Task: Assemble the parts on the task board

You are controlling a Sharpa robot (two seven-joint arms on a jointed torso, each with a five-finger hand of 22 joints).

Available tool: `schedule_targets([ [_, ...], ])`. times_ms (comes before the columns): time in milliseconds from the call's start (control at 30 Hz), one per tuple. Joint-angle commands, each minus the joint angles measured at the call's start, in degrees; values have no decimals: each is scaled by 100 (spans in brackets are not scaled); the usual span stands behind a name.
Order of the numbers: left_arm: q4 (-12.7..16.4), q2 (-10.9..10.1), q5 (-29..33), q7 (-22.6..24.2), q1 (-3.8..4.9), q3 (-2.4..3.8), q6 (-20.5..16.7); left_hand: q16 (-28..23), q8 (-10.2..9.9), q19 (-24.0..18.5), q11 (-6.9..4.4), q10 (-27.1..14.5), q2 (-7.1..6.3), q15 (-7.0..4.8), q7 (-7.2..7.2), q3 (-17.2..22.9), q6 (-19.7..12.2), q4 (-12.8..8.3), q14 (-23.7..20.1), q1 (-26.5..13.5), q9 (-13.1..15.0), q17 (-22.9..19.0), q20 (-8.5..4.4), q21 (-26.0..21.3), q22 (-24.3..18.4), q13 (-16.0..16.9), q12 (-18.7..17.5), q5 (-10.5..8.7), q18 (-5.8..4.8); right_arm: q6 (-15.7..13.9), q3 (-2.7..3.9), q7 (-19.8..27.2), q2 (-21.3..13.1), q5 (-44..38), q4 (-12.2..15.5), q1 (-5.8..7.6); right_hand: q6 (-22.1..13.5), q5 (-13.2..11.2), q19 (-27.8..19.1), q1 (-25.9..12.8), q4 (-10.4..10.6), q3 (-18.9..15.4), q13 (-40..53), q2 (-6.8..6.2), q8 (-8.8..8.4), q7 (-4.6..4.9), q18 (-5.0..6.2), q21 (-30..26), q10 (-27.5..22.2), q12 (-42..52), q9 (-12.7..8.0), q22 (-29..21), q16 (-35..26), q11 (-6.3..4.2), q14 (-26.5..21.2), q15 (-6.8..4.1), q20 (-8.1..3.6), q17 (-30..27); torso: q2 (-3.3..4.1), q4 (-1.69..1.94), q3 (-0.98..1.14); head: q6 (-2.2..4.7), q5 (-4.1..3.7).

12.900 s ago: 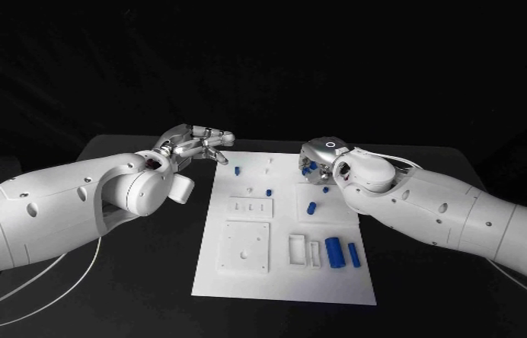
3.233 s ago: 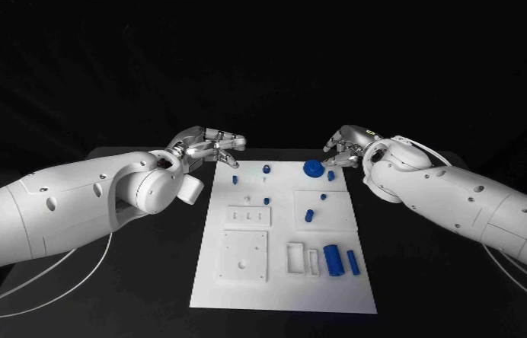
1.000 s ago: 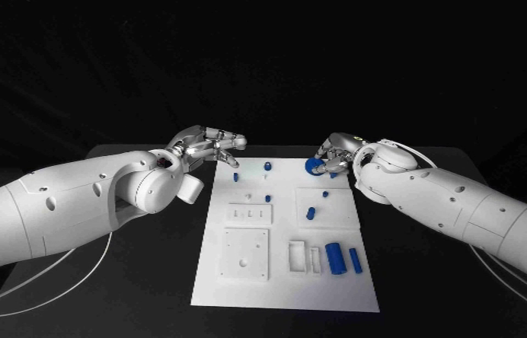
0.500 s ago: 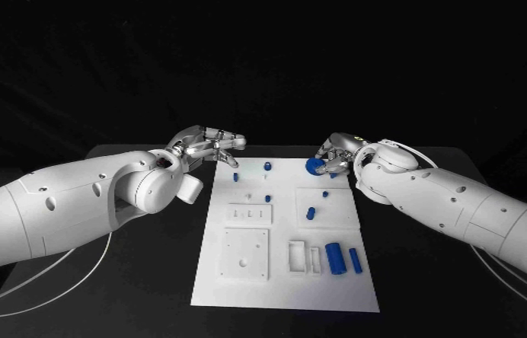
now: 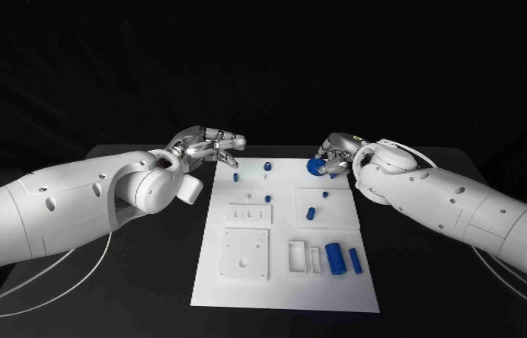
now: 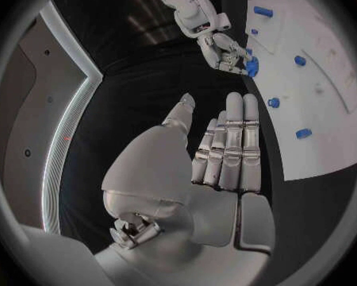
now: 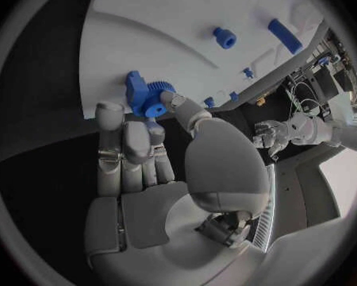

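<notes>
One blue gear [image 5: 315, 167] in right hand [image 5: 336, 157] fingers; left hand [image 5: 204, 144] fingers apart, empty.

Blue gear [image 5: 315, 167] partly hidden — behind right hand [image 5: 333, 158] fingers

A black table [image 5: 439, 292] stands before a black backdrop [image 5: 263, 49], the room around it dark.

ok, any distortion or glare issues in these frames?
Head view: no bending, black backdrop, board evenly lit and readable. Left wrist view: fisheye, board edge curves, left hand sharp. Right wrist view: same bending, board's far part bright, blue gear at the right hand fingers still clear.
</notes>
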Motion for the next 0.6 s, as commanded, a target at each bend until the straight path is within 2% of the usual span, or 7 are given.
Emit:
schedule_targets([
  [33, 10, 8, -11, 39, 6, 5, 72, -11, -4, 6, -2, -32, 45, -7, 1, -11, -34, -8, 19, -6, 3, 0, -5, 20, -6, 5, 4, -13, 66, -22, -24, -131, 2, -250, 34, -43, 60, -187, 271, 0, 60, -82, 14, 80, 11, 1, 46, 26, 25, 46, 4, 357, 32, -27, 31, -8, 1, 7, -2, 1, -3, 17, 10],
  [100, 11, 5, -11, 38, 6, 5, 71, -11, -4, 6, -2, -32, 45, -7, 1, -11, -34, -8, 19, -6, 3, 0, -5, 20, -6, 5, 4, -13, 66, -74, -24, -141, -3, -280, 90, -43, 70, -362, 275, -12, 107, -161, 20, 85, 11, -6, 43, 30, 36, 55, 4, 354, 31, -28, 32, -8, 2, 5, 1, 0, -1, 21, 18],
  [367, 0, 3, -12, 37, 6, 5, 68, -11, -4, 6, -2, -32, 45, -7, 1, -11, -34, -8, 19, -6, 3, 0, -5, 20, -6, 5, 4, -13, 66, -369, -23, -216, -30, -468, 403, -42, 101, -487, 287, 26, 290, -350, 30, 80, 11, -25, 35, 40, 63, 63, 2, 345, 38, -37, 38, -18, -8, 1, -5, -4, -5, 41, 39],
  [467, -15, 6, -12, 38, 6, 5, 67, -11, -4, 6, -2, -32, 45, -7, 1, -11, -34, -8, 19, -6, 3, 0, -5, 20, -6, 5, 4, -13, 66, -527, -22, -275, -45, -560, 584, -39, 115, -552, 289, 70, 412, -378, 38, 43, 12, -34, 26, 79, 79, 61, 0, 347, 34, -41, 38, -24, -15, -14, -8, -8, -4, 47, 42],
  [600, -40, 16, -12, 41, 6, 4, 70, -11, -4, 6, -2, -32, 45, -7, 1, -11, -34, -8, 19, -6, 3, 0, -5, 20, -6, 5, 4, -13, 66, -694, -11, -360, -92, -636, 865, -36, 113, -579, 294, 76, 462, -354, 46, 31, 12, -37, 25, 121, 89, 67, -1, 355, 40, -46, 40, -29, -19, -18, 0, 4, -6, 71, 42],
])
